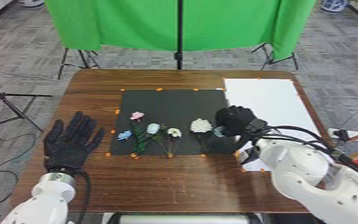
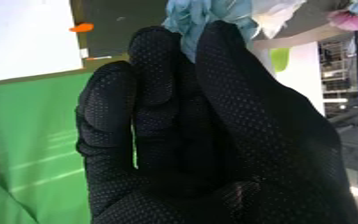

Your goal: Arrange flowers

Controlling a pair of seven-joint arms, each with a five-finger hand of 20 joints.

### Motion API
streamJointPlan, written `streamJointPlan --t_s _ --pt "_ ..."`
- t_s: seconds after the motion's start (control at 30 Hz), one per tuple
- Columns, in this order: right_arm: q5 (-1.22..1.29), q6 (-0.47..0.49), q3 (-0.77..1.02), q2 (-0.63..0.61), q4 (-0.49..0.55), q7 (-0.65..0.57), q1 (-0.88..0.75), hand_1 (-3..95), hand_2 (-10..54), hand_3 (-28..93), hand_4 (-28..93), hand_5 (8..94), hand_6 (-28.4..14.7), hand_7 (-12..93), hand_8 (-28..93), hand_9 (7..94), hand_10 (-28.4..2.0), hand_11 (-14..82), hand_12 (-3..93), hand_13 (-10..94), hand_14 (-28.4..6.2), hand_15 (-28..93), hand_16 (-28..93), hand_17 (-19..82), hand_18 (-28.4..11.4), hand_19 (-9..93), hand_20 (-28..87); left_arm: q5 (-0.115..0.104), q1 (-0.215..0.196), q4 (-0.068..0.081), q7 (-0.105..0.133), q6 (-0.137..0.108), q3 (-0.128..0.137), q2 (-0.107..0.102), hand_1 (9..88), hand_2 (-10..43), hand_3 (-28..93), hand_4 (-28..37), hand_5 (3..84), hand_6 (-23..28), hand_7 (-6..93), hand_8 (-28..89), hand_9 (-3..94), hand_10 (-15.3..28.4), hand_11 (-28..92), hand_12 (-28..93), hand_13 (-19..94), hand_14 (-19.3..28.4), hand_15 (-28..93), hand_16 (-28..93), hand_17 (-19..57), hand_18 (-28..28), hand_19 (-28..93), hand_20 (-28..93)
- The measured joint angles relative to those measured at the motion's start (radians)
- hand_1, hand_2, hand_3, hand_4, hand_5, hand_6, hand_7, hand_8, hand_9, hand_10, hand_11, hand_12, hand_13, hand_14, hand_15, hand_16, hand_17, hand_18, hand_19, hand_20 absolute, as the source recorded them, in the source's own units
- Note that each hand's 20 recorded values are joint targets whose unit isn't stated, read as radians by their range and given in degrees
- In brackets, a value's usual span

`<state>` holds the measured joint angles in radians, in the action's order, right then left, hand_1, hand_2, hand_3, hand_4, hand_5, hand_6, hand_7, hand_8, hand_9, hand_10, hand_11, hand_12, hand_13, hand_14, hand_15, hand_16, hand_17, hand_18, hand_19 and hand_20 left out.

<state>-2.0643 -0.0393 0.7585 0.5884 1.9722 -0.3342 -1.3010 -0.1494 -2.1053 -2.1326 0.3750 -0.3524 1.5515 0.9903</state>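
My right hand (image 1: 235, 120) is at the right side of the black mat (image 1: 171, 100), with a blue flower (image 1: 218, 131) at its fingers. In the right wrist view, the fingers and thumb of my right hand (image 2: 220, 75) pinch the blue flower (image 2: 193, 20) at their tips; its stem is hidden. Left of it on the mat lie a large white flower (image 1: 200, 125), a smaller white flower (image 1: 175, 132), a pale bluish flower (image 1: 153, 128), a pink flower (image 1: 136, 115) and a light blue flower (image 1: 125, 135). My left hand (image 1: 67, 145) hovers open over the table's left side.
A white sheet (image 1: 269, 97) lies on the brown table (image 1: 175, 180) right of the mat, partly under my right arm. Small orange markers line the mat's edges. A green cloth (image 1: 122, 22) hangs on a stand beyond the table's far edge.
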Motion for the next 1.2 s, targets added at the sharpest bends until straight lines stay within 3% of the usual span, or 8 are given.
streamJointPlan --t_s 0.07,0.23,0.47,0.7,0.97,1.03,1.13,1.2 --pt "0.000 0.010 0.001 0.003 0.003 -0.012 -0.004 61.9 -9.5 67 -28 53.3 -1.2 38 -11 63.4 -11.8 21.1 42.3 59 -5.6 49 39 41 -16.7 83 32 -0.001 -0.001 -0.001 0.001 -0.001 0.001 0.000 28.9 13.5 76 -28.3 48.5 7.3 22.4 -12 42.9 15.3 32 13 34 15.4 55 -6 -4.4 15.0 41 20" --pt "0.000 0.079 0.040 0.010 0.018 -0.025 -0.034 57.6 -9.5 69 -28 51.2 -2.9 27 -13 57.7 -15.4 30.3 25.6 57 -7.7 49 37 40 -17.7 83 31 -0.002 -0.008 -0.005 0.005 -0.001 0.004 0.000 28.8 13.5 76 -28.3 48.5 7.3 22.4 -12 43.0 15.4 32 13 34 15.4 54 -6 -4.4 15.0 41 20" --pt "0.000 0.131 0.071 0.011 0.031 -0.025 -0.068 46.5 -9.5 77 -28 45.5 -5.5 19 -11 53.8 -17.3 23.5 21.7 55 -12.8 56 25 39 -18.9 83 31 -0.004 -0.015 -0.007 0.007 -0.001 0.007 0.001 28.8 13.6 76 -28.3 48.0 7.4 22.3 -12 42.9 15.4 32 13 34 15.4 54 -6 -4.4 15.0 41 20" --pt "-0.001 0.131 0.089 0.012 0.038 -0.024 -0.087 41.2 -9.5 75 -28 41.5 -6.8 15 -10 50.0 -18.6 19.0 20.0 52 -14.4 56 22 36 -20.7 83 30 -0.007 -0.015 -0.007 0.007 -0.002 0.007 0.003 27.3 14.5 76 -28.3 47.7 7.3 22.1 -12 42.9 15.4 32 13 34 15.5 54 -6 -4.4 15.0 41 20" --pt "-0.047 0.200 0.157 0.019 0.068 -0.028 -0.125 34.0 -9.5 72 -26 42.3 -7.4 13 -8 49.2 -19.8 16.6 19.4 51 -15.6 53 19 35 -21.3 82 28 -0.012 -0.018 -0.008 0.010 -0.003 0.008 0.007 27.2 14.6 75 -28.3 47.7 7.3 22.0 -12 42.8 15.4 32 13 34 15.6 54 -6 -4.3 15.0 41 20" --pt "-0.052 0.192 0.171 0.020 0.070 -0.032 -0.134 30.1 -5.1 72 -25 42.0 -7.8 12 -8 48.0 -20.8 15.2 19.0 49 -16.8 47 17 35 -20.7 78 26 -0.011 -0.018 -0.008 0.011 -0.003 0.010 0.007 27.2 14.6 75 -28.3 47.7 7.4 21.7 -12 42.6 15.5 31 12 34 15.4 51 -7 -4.2 15.0 41 20" --pt "-0.042 0.144 0.210 0.031 0.068 -0.060 -0.153 26.1 2.8 71 -24 40.7 -8.2 12 -8 42.8 -21.9 11.6 17.4 39 -18.1 37 13 27 -19.9 63 17 -0.002 -0.019 -0.008 0.011 -0.001 0.019 0.007 26.3 14.7 74 -28.3 46.3 7.1 16.9 -11 40.2 15.2 24 10 32 14.2 39 -8 -3.5 13.7 37 16" --pt "-0.003 0.090 0.258 0.050 0.065 -0.099 -0.170 24.9 4.3 72 -24 39.5 -8.2 12 -8 39.2 -21.9 9.9 16.5 34 -18.2 33 11 23 -19.1 58 14 0.027 -0.022 -0.008 0.005 0.004 0.030 0.005 25.7 14.7 73 -28.3 45.3 7.0 14.9 -10 38.1 14.5 21 9 30 13.8 34 -8 -3.2 13.0 34 14"
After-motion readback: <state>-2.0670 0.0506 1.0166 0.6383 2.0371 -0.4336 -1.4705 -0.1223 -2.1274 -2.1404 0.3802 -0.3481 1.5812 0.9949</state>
